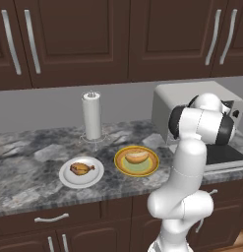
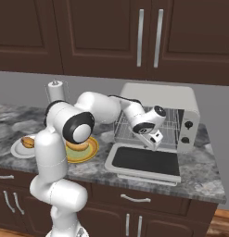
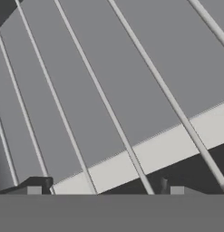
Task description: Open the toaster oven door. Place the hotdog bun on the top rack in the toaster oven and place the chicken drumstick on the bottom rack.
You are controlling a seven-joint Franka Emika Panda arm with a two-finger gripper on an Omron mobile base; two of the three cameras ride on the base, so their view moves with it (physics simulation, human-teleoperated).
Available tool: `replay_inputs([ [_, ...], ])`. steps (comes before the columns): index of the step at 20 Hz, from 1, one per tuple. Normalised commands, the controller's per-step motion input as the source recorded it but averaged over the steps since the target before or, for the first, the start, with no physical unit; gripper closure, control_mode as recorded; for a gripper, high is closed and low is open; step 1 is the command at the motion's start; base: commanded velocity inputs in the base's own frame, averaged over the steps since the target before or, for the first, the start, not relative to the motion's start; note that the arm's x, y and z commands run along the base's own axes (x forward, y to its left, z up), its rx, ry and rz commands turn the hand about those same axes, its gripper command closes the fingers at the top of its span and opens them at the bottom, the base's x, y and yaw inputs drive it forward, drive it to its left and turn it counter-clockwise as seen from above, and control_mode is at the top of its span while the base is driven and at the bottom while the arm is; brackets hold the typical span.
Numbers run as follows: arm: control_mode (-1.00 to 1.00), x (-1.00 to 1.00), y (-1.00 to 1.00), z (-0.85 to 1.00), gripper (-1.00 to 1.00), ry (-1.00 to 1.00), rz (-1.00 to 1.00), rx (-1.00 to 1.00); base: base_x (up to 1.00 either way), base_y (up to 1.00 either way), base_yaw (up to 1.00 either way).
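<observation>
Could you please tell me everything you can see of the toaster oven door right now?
The toaster oven door is a flat rectangular panel with a dark glass window in a light grey frame. It is fully open, folded down to lie roughly level on the marbled counter in front of the toaster oven, hinged along the oven's lower front edge. Wire racks show in the cavity behind it. The open end effector hovers just above its rear edge; contact cannot be told.

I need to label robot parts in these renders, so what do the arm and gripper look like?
The arm is glossy white, built of rounded tubular links, with dark black bands and caps at its joints. The wrist ends in a white blocky hand. The gripper has two small dark grey finger tips. No cables or markings are visible.
</observation>
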Motion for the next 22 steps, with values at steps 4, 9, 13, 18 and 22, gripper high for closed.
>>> replay_inputs([
  [4, -1.0, -0.28, -0.11, -0.94, 1.0, 0.02, 0.03, -0.22, 0.0, 0.0, 0.0],
  [9, -1.0, -0.29, -0.08, -0.94, 1.0, 0.0, 0.02, -0.28, 0.0, 0.0, 0.0],
  [13, -1.0, -0.42, -0.06, -0.94, 1.0, 0.0, 0.0, -0.26, 0.0, 0.0, 0.0],
  [18, -1.0, -0.43, -0.13, -0.94, 1.0, 0.0, 0.0, -0.25, 0.0, 0.0, 0.0],
  [22, -1.0, -0.45, -0.16, -0.94, 1.0, 0.0, 0.0, -0.26, 0.0, 0.0, 0.0],
])
